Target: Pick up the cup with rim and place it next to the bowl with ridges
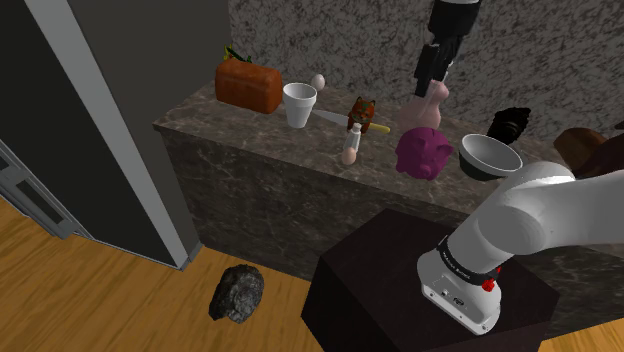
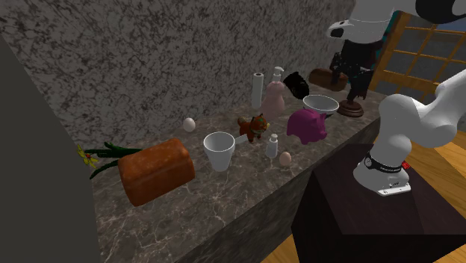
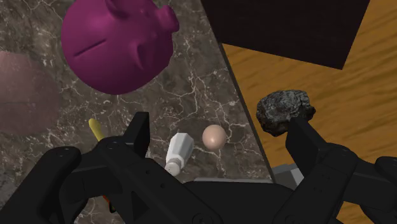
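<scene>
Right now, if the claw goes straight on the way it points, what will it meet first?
Probably the egg on the counter, almost midway between the fingers of the open claw. The small bottle beside it is close too; depth is unclear.

On the surface, the piggy bank stands just at the shoulder view's left of the bowl. Farther left of the piggy bank come the small bottle, toy fox, cup and loaf.
</scene>
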Controlling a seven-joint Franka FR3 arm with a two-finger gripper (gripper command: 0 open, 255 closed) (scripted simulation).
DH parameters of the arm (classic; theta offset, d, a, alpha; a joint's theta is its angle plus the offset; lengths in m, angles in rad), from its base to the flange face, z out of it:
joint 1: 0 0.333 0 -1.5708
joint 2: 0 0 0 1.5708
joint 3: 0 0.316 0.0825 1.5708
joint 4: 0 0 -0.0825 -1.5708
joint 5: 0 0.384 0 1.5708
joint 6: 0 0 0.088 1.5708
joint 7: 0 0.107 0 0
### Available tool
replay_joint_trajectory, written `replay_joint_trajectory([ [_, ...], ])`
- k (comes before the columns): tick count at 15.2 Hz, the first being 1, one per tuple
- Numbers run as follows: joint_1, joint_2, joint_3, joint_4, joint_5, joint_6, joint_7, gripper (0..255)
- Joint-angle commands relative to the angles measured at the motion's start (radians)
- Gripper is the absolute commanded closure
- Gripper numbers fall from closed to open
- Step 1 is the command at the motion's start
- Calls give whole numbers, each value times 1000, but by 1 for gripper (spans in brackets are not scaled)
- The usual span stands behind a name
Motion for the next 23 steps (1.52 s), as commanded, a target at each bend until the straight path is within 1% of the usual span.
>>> replay_joint_trajectory([
  [1, 0, 0, 0, 0, 0, 0, 0, 0],
  [6, -2, 176, 20, 47, 6, 125, 29, 0],
  [12, -4, 400, 44, 147, 1, 243, 65, 0],
  [18, -5, 631, 65, 295, -18, 320, 100, 0],
  [23, 2, 828, 76, 455, -42, 349, 128, 0],
])
